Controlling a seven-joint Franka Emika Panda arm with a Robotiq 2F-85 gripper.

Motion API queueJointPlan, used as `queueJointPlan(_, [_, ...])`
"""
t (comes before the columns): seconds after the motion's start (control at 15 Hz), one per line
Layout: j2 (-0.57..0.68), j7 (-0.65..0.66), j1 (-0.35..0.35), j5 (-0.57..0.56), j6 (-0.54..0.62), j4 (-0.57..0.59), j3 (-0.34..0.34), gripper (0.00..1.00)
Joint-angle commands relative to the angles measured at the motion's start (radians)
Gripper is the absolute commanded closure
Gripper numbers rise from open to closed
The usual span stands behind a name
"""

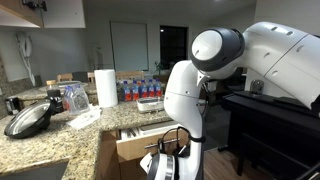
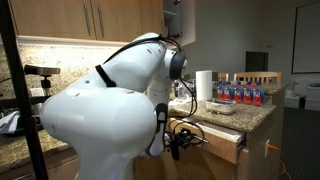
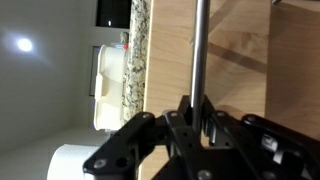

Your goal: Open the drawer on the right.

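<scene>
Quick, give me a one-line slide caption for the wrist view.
Wrist view: gripper clamped on the silver bar handle of the tan wood drawer, granite counter edge alongside.

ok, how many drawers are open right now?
1. The drawer is pulled out below the counter, pincer around its handle. The arm covers much below the counter in both exterior views, so another may be hidden.

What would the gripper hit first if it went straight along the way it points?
Gripper straddles the bar handle, so that first; behind it the drawer front. Gap unclear.
</scene>
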Motion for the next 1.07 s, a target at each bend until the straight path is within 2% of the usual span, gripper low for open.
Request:
queueJointPlan(0.0, [0.059,0.029,0.001,0.030,0.074,-0.018,0.029,0.92])
queueJointPlan(1.0, [0.053,0.054,0.010,0.069,0.020,-0.090,0.057,0.92])
